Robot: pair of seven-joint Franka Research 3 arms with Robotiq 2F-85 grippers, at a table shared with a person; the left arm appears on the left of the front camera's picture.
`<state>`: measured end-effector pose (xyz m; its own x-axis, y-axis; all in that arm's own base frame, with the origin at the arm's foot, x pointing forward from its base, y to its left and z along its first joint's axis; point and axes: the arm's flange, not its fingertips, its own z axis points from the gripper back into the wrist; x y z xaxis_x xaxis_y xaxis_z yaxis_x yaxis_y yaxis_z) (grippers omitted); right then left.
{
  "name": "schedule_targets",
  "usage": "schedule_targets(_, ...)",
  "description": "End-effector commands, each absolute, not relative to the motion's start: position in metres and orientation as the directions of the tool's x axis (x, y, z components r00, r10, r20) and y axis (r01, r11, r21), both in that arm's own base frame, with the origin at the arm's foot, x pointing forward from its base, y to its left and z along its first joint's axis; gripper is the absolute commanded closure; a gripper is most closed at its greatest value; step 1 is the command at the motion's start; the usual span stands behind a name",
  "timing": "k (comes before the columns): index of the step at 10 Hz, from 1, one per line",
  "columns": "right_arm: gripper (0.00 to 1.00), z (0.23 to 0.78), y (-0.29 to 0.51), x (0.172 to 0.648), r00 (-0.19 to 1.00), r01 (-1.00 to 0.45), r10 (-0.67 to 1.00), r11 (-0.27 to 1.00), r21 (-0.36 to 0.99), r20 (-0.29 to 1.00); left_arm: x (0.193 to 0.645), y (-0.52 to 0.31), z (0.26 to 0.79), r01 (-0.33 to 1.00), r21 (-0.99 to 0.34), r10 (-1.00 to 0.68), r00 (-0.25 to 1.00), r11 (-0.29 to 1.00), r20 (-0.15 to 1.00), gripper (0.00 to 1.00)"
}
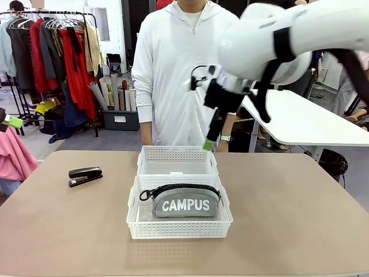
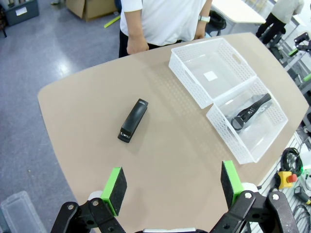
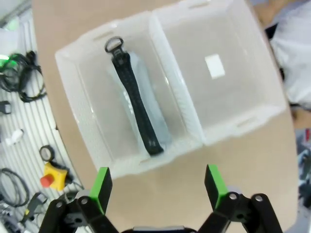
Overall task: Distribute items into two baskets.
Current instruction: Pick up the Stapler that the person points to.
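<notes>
A grey fabric zip pouch point(image 1: 185, 203) with white "CAMPUS" lettering lies inside the nearer white rectangular plastic basket point(image 1: 180, 229), which has lattice sides. The pouch's black zipper faces up, and in the front view its ring pull points to 9 o'clock. A matching white basket point(image 1: 177, 153) touches the nearer one at its 12 o'clock side and carries a small white label point(image 2: 210, 75) on its clear bottom. A black desk stapler point(image 1: 85, 175) lies flat on the tan desk point(image 1: 288, 219), at about 9 o'clock from the baskets and well apart from them.

The right gripper point(image 3: 158, 187) is released, with its green pads spread wide and nothing between them. In the front view it hangs in the air over the 1 o'clock corner of the farther basket, clear of the rim. Its wrist view looks down on both baskets and on the pouch's zipper.

The left gripper point(image 2: 172, 187) is also released and holds nothing, high above the desk. In its wrist view the stapler lies at about 11 o'clock and the baskets at about 1 o'clock.

A person in a white hooded top point(image 1: 179, 69) stands at the desk's far edge, at 12 o'clock beyond the baskets.
</notes>
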<state>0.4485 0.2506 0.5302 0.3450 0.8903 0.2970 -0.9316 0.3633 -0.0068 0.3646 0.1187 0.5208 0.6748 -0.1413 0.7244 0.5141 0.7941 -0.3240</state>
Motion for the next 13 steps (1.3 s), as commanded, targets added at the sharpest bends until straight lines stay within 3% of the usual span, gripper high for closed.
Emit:
schedule_targets(1,0.00,0.532,0.196,0.433,0.374,-0.921,0.874,0.390,0.012,0.311,0.366,0.119,0.520,0.520,-0.329,-0.132,0.665,0.788,0.735,0.00)
schedule_targets(4,0.00,0.552,0.119,0.397,0.464,-0.863,0.776,0.504,0.021,0.427,0.366,0.119,0.520,0.520,-0.329,-0.132,0.665,0.788,0.735,0.00)
schedule_targets(7,0.00,0.562,0.061,0.356,0.605,-0.750,0.584,0.646,0.141,0.541,0.366,0.119,0.520,0.520,-0.329,-0.132,0.665,0.788,0.735,0.00)
schedule_targets(13,0.00,0.528,-0.012,0.333,0.675,-0.672,0.488,0.717,0.187,0.553,0.366,0.119,0.520,0.520,-0.329,-0.132,0.665,0.788,0.735,0.00)
